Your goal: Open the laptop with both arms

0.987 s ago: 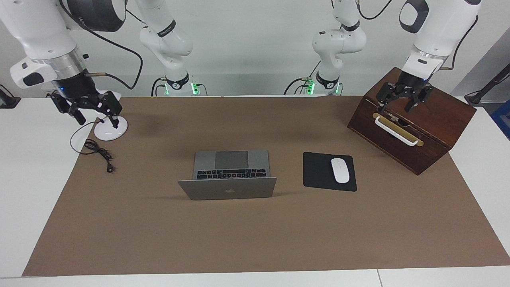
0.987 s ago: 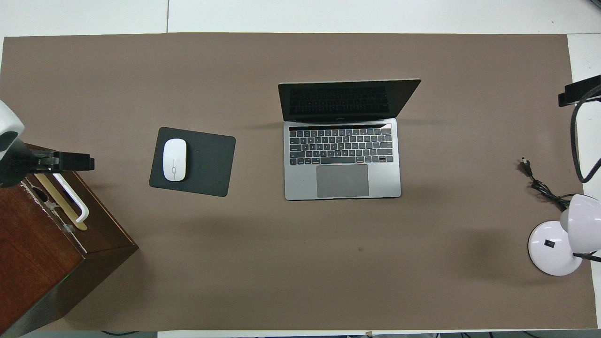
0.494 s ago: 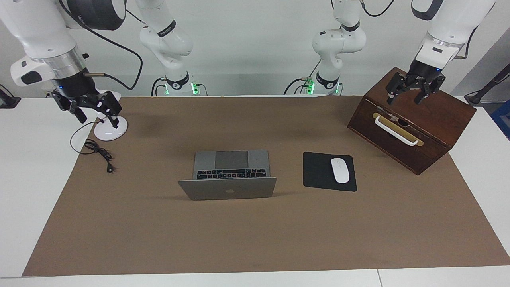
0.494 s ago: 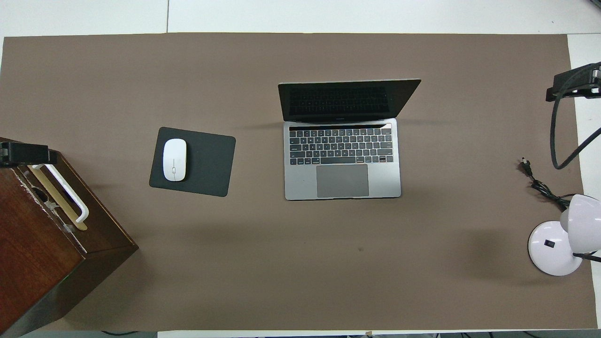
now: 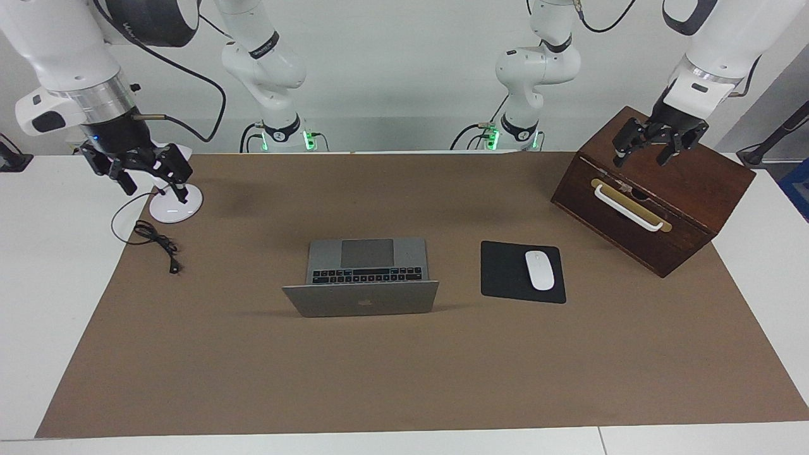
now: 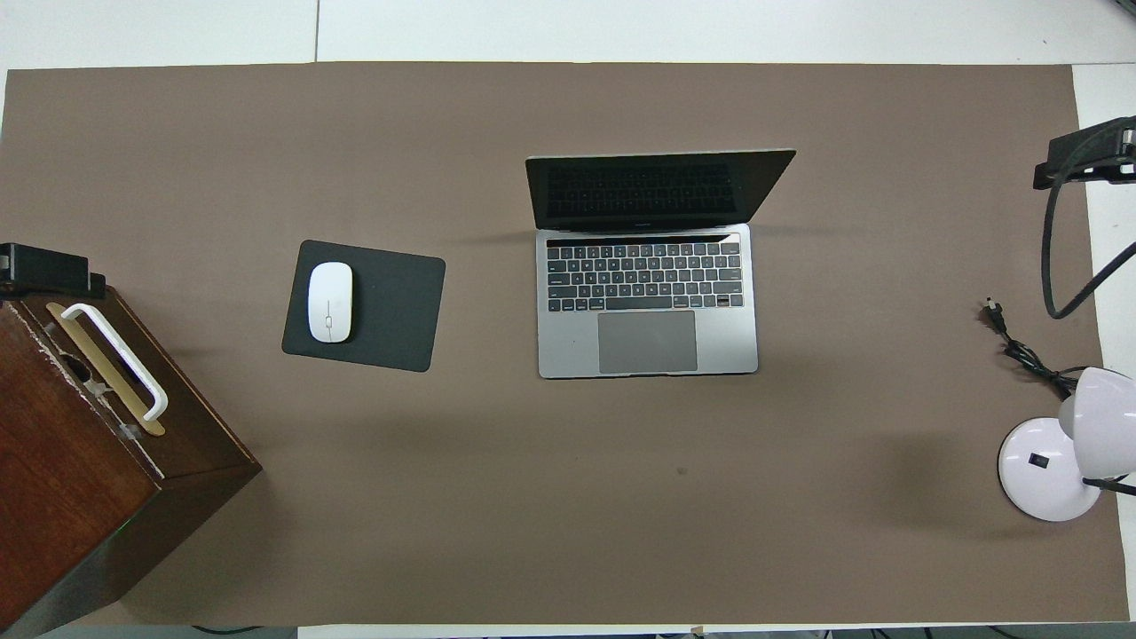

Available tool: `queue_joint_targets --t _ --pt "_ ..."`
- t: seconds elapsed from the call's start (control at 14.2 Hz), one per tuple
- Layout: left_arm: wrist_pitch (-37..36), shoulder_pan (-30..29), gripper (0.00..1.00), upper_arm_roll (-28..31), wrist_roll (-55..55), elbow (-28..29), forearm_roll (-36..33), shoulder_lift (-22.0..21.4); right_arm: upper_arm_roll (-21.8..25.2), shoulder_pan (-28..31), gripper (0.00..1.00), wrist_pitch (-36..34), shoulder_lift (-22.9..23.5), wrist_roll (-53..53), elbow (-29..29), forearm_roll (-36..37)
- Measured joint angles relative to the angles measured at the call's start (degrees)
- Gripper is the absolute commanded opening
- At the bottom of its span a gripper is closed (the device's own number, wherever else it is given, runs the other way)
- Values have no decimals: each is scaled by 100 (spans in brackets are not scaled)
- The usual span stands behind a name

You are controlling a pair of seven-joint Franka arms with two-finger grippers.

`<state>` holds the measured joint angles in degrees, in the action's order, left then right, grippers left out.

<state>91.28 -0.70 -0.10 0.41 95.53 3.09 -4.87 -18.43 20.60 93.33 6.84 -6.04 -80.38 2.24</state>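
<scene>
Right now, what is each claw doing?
Left claw: open, empty, over the wooden box.
Right claw: open, empty, high over the lamp's end of the table.

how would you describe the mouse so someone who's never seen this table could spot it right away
Start from the brown mat that covers most of the table, and find the open laptop in its middle. Beside the laptop, toward the left arm's end and short of the wooden box, lies a black mouse pad. The mouse is the small white oval resting on that pad, the only white thing there.
</scene>
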Motion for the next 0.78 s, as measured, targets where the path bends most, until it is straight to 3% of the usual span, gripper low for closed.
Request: queue_joint_targets --t 0.49,0.78 --pt "526 2 100 -2 -3 219 -1 24 35 46 100 -57 0 1013 0 1" --pt "538 4 100 -4 -3 206 -1 23 34 51 100 -95 0 1069 0 0"
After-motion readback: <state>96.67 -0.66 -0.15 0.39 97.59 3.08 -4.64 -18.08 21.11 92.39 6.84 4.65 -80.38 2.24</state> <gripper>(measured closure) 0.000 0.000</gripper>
